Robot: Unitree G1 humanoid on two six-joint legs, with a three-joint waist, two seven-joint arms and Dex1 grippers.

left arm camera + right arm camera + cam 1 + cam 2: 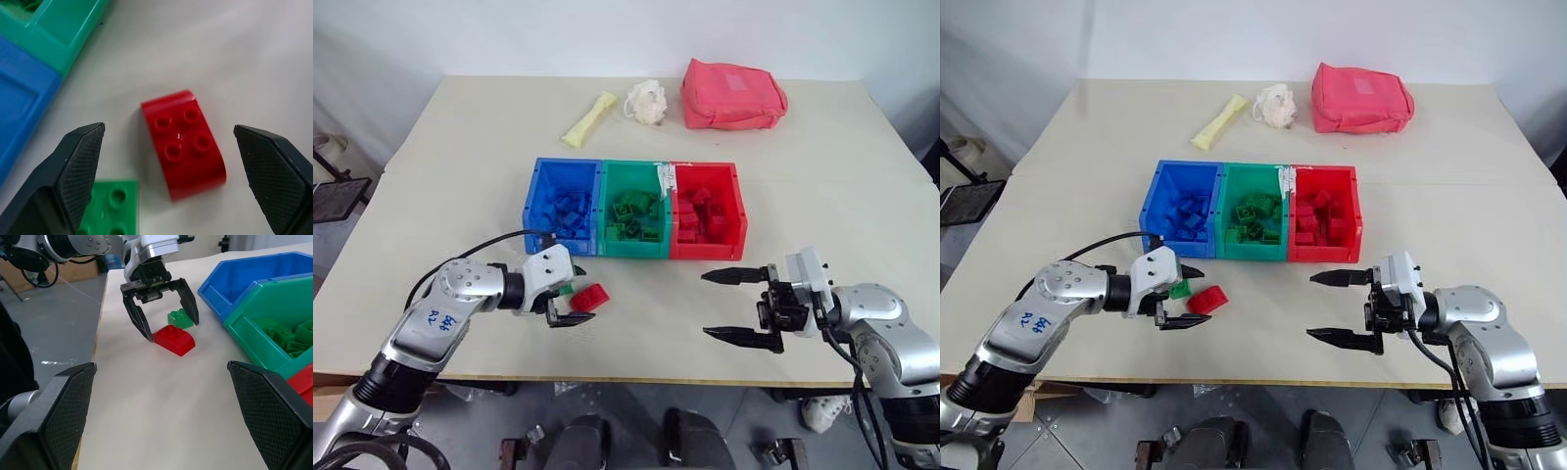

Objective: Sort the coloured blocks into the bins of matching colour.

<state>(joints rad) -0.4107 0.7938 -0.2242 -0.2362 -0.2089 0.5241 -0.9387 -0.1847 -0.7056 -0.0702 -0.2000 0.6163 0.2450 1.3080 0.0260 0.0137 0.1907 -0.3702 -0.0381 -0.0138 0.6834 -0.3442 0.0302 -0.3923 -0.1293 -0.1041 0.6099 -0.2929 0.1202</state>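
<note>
- The green block (110, 208) is partly hidden behind the left tool's finger in the left wrist view and cut off at the picture's edge; in the head views only a sliver of it shows between the left tool and the red block (589, 297)
- The small blocks heaped inside the three bins blur together by colour, so how many there are cannot be told
- A small white tag (664, 177) sits on the wall between the green bin (632, 213) and the red bin (707, 211); what it says cannot be made out
- The blue bin (563, 204), the green one and the red one stand joined in a row at the middle of the counter (440, 166), each holding blocks of its own colour
- Well behind the bins, near the far edge, lie a yellow stick (589, 118), a white puff (646, 101) and a pink-red pouch (732, 95), the puff between the other two
- Two loose blocks lie on the bare counter just in front of the blue and green bins – the red one with a rounded top, studs up, and the green one just beside it, nearer the blue bin
- Left tool (569, 298): fingers spread wide, one on either side of the red block, gripping nothing – whether a tip touches the block cannot be told
- Right tool (732, 306): fingers spread wide and empty, pointing across toward the left tool, over bare counter in front of the red bin
</note>
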